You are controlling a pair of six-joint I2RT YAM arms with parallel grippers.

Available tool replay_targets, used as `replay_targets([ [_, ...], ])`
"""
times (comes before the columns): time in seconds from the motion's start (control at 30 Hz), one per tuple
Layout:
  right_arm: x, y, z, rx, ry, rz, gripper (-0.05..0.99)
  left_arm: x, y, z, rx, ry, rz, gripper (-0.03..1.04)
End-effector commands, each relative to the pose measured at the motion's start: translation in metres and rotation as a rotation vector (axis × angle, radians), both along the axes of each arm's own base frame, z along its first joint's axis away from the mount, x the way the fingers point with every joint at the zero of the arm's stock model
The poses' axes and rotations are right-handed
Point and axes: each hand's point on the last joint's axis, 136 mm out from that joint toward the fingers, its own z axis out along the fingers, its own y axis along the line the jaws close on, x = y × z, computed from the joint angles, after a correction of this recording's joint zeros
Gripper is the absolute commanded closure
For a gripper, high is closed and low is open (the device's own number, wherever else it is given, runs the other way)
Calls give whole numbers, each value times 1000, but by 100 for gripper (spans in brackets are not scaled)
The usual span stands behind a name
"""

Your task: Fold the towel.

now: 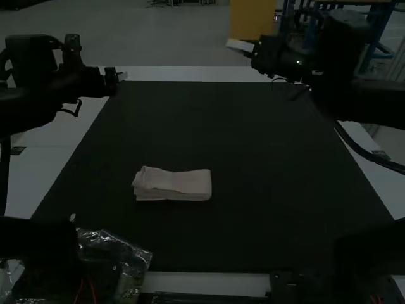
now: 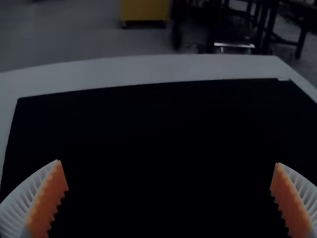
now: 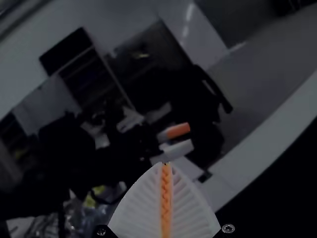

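A white, flat-topped table [image 1: 47, 161] bears a broad black rectangular mat [image 1: 266, 145]. On it, left of centre, lies a pale pinkish cloth towel [image 1: 183, 182], folded into a layered strip. Crumpled clear plastic [image 1: 111, 239] overlaps the mat's near left corner.

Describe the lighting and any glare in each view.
High view: dim, though the pale towel stands out on the dark mat; glints on the clear plastic. Left wrist view: mat nearly solid black, the left gripper distinct. Right wrist view: dim, the right gripper pale against dark surroundings.
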Motion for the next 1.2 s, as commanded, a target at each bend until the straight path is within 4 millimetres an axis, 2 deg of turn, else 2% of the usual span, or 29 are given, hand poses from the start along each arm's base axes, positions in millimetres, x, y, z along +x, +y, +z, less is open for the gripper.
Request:
replay_targets([
  [0.0, -40, -32, 39, 55, -126, -27, 91, -22, -21, 46, -40, -109, -52, 4],
  [0.1, -79, -58, 63, 96, -246, -78, 73, -47, -34, 68, -74, -176, -82, 4],
  [0.13, -90, -66, 67, 106, -283, -105, 62, -57, -36, 74, -79, -199, -87, 4],
  [0.23, -132, -93, 82, 149, -422, -206, 39, -84, -34, 87, -90, -281, -76, 4],
  [0.33, -170, -116, 90, 187, -546, -321, 19, -116, -31, 104, -111, -392, -53, 4],
  [0.43, -200, -130, 92, 201, -637, -418, 3, -150, -23, 120, -117, -513, -5, 4],
  [0.53, -228, -137, 95, 192, -753, -512, 2, -184, -12, 131, -126, -640, 59, 4],
  [0.63, -245, -144, 97, 190, -837, -620, 2, -213, -3, 135, -134, -747, 115, 4],
  [0.73, -239, -155, 105, 173, -853, -730, 2, -224, 8, 127, -101, -777, 188, 4],
  [0.8, -235, -177, 114, 213, -887, -889, 2, -215, 12, 117, -44, -753, 230, 4],
  [0.87, -224, -201, 114, 224, -899, -1050, 2, -210, 15, 110, 18, -747, 260, 4],
  [0.9, -217, -206, 109, 187, -930, -1108, 2, -206, 13, 104, 69, -745, 258, 4],
  [0.97, -203, -214, 94, 145, -966, -1177, 2, -198, 12, 93, 129, -757, 262, 4],
  [1.03, -182, -247, 73, 235, -866, -1325, 2, -193, 8, 82, 134, -790, 239, 4],
  [1.07, -169, -256, 57, 234, -820, -1363, 2, -190, 9, 76, 128, -806, 247, 4],
  [1.13, -138, -237, 19, 15, -848, -1296, 2, -184, 24, 62, 142, -818, 339, 4],
  [1.17, -125, -236, 0, -35, -826, -1289, 2, -181, 35, 53, 129, -803, 399, 4],
])
